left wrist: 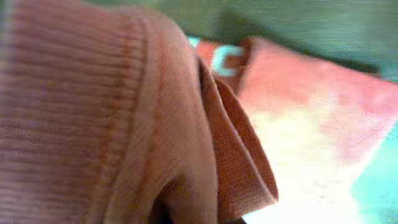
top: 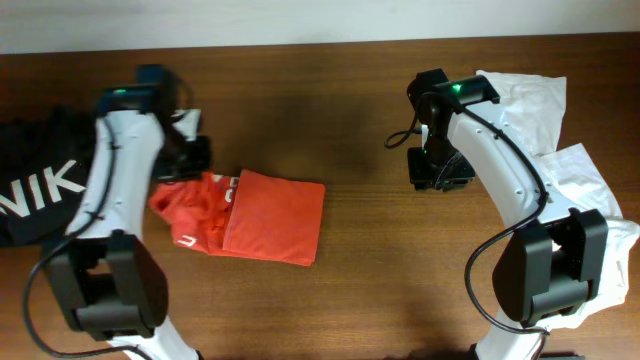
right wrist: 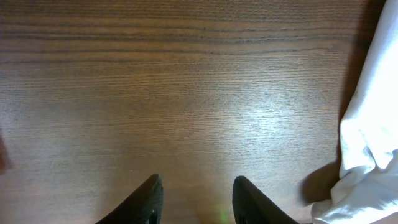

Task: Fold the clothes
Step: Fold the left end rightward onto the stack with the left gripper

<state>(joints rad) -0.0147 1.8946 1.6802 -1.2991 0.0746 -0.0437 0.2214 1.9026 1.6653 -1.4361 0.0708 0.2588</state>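
Position: the orange-red shirt point(top: 262, 218) lies on the counter point(top: 380, 290), left of centre. Its right part is a flat, squared panel. Its left part is bunched, with white print showing in the creases.

Grip: the left fingers point(top: 190, 157) sit at the bunched upper-left edge. The left wrist view is filled with ribbed orange knit, very close and blurred, probably the collar band point(left wrist: 93, 112). The fingers themselves are hidden there, but they are closed tight, and I judge them pinched on that ribbing. The right fingers point(top: 438, 168) hover over bare wood, well apart from the orange-red shirt, parted a moderate way with nothing between them. The white shirts point(top: 545, 120) are heaped just beside them. A dark shirt point(top: 35, 185) with white letters lies at the far left edge.

Handling, as judged:
- Light, limp cotton with no stiffness; anything hanging from a pinch will sag and trail.
- Not fragile, and not slippery in the grip.
- The ribbed band is thicker than a single layer, so it should give a firmer bite.
- A one-point hold will likely rope the cloth up. Two holds along a hem or shoulder seam would keep an edge straight.
- Cloth slides easily on smooth wood, so tugging the bunched side could drag the squared panel out of shape.
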